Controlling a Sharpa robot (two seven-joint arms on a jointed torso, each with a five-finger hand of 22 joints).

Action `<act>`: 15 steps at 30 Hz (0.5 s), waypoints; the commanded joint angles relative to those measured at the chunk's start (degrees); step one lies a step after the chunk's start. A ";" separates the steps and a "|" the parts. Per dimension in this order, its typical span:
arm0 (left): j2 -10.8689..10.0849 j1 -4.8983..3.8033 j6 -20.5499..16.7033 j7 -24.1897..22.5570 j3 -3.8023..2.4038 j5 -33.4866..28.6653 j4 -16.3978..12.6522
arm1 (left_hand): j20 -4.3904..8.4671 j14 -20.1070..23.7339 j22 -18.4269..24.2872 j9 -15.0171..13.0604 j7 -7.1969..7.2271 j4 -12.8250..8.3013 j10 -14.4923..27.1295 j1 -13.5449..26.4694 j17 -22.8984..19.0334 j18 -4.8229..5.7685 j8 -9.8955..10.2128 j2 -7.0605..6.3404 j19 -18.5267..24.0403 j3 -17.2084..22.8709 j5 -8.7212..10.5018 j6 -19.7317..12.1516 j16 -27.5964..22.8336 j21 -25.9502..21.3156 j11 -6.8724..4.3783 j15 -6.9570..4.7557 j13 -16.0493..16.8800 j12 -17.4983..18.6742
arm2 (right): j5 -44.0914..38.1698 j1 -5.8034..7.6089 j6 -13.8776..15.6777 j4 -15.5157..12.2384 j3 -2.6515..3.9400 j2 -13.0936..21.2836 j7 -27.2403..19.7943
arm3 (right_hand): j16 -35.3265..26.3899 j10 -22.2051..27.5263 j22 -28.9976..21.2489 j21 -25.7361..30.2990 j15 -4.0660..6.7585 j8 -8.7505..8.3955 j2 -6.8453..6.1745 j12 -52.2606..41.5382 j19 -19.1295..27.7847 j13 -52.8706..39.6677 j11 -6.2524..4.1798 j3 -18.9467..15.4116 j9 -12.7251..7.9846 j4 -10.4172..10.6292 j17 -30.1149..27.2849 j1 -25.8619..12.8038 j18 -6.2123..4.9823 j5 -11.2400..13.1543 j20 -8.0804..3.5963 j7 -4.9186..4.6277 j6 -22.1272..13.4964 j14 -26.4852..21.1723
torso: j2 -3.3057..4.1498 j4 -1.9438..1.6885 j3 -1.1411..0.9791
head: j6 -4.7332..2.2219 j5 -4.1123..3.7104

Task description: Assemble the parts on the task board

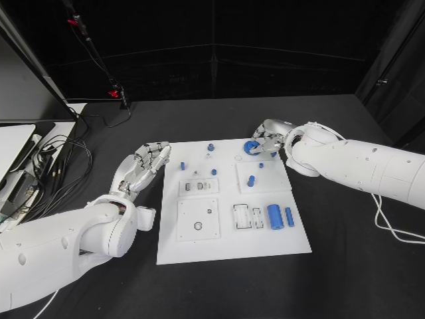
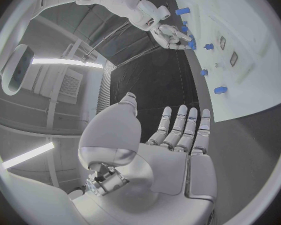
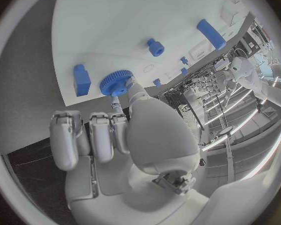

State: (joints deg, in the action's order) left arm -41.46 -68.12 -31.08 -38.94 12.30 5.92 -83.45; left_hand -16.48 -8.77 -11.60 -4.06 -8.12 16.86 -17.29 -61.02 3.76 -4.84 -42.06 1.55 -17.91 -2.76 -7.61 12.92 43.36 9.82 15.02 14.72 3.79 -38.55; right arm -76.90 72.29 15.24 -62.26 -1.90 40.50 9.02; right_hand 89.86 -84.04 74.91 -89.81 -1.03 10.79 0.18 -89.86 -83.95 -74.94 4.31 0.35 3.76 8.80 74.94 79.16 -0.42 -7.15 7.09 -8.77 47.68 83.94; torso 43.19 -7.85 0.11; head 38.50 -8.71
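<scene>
A blue toothed gear (image 3: pixel 117 82) sits at the far right corner of the white task board (image 1: pixel 270 249), pinched at its rim by the fingertips of the right hand (image 1: pixel 270 138), whose remaining fingers curl in beside it. Just beside the gear a small blue block (image 3: pixel 82 80) lies on the board. Nearer the middle stand small blue pegs (image 1: pixel 210 147), and toward the near right edge two blue cylinders (image 1: pixel 275 217) lie side by side. The board lies in the middle of the black table (image 1: pixel 356 266). The left hand (image 1: pixel 143 167) rests off the board's left edge, fingers straight and spread, holding nothing.
</scene>
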 commanded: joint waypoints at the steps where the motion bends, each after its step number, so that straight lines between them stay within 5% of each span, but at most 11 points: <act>1: 0.05 -0.08 0.52 -14.67 -0.05 0.33 -0.05 | 0.01 -0.09 -0.04 0.08 -8.97 -0.19 0.00 -0.20 -0.03 -0.49 -0.01 0.47 0.29 -0.24 -0.31 0.38 0.39 0.37 0.21 0.39 -0.05 -0.27 | 0.32 0.03 0.90 -0.06 -0.02 0.13 -0.50 | 0.14 -5.96 15.09 -0.19 -0.32 -0.49 0.08 -0.14 -6.05 -15.06 0.58 -0.05 -0.04 0.40 15.06 -0.63 0.42 0.22 0.55 -0.09 -0.52 6.06 | 0.00 -0.04 -0.01 | 0.08 0.08; 15: 0.03 -0.08 0.56 -14.63 -0.05 0.33 -0.01 | 0.02 -0.17 -0.07 0.10 -8.96 -0.17 -0.12 -0.47 -0.02 -0.50 -0.05 0.62 0.32 -0.37 -0.55 0.48 0.48 0.43 0.20 0.38 -0.03 -0.38 | 1.14 0.02 1.59 0.04 -0.02 0.45 -0.63 | 0.14 -5.96 15.09 -0.19 -0.53 -0.70 0.61 -0.14 -6.05 -15.06 0.81 0.36 0.11 0.53 15.06 -0.69 0.42 -0.36 0.72 -0.32 0.14 6.06 | -0.02 0.01 -0.02 | 0.14 0.11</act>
State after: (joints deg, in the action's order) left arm -41.47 -68.12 -31.05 -38.94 12.30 5.92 -83.42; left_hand -16.48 -8.77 -11.60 -4.01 -7.92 16.70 -17.29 -61.40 3.76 -4.84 -42.06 1.92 -17.91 -2.92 -7.87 13.13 43.58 10.04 15.02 14.72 3.79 -38.55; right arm -76.22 72.21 15.89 -62.18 -1.94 40.93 8.79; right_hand 89.86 -84.04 74.91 -89.81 -1.02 10.42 0.55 -89.86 -83.95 -74.94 4.72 0.61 3.77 9.15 74.93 78.78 -0.42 -7.15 7.50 -8.92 47.52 83.94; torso 43.19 -7.86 0.09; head 38.63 -8.59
